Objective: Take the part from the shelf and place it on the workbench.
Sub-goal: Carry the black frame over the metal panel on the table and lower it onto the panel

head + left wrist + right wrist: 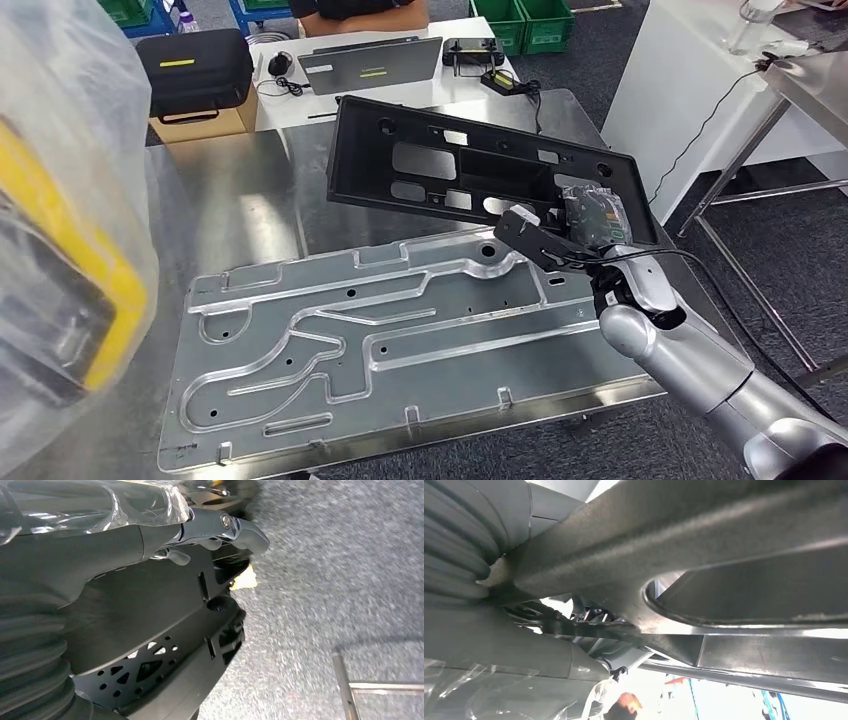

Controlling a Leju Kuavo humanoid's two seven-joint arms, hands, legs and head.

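Your right hand (592, 222) grips the black plastic part (470, 170) at its near right corner, fingers wrapped in clear film and closed over the edge; in the right wrist view the part's dark underside (704, 540) sits pressed right against the hand. The part hangs tilted above the surface (230, 210), its far left end high and unsupported, and it overlaps the far edge of the big grooved metal plate (380, 340) that lies flat on the near half.

That one-corner hold is your main risk. The part is long, so most of its weight sits away from the grip, and I judge that it could twist or slip out if you swing or lower it fast. The film on the fingers probably makes the hold slicker too.

Watch the low near edge: if you bring it down at this tilt, it likely strikes the plate's raised ribs first and skids or pries against your fingers. Level it before you set it down.

Farther out, a cable (510, 85) and small devices lie at the far edge of the surface, near the part's high end; a wide sweep could catch them.

Your left hand (220, 530) hangs low over the grey floor (340, 580) beside dark body parts; I cannot tell whether its fingers are spread or closed.
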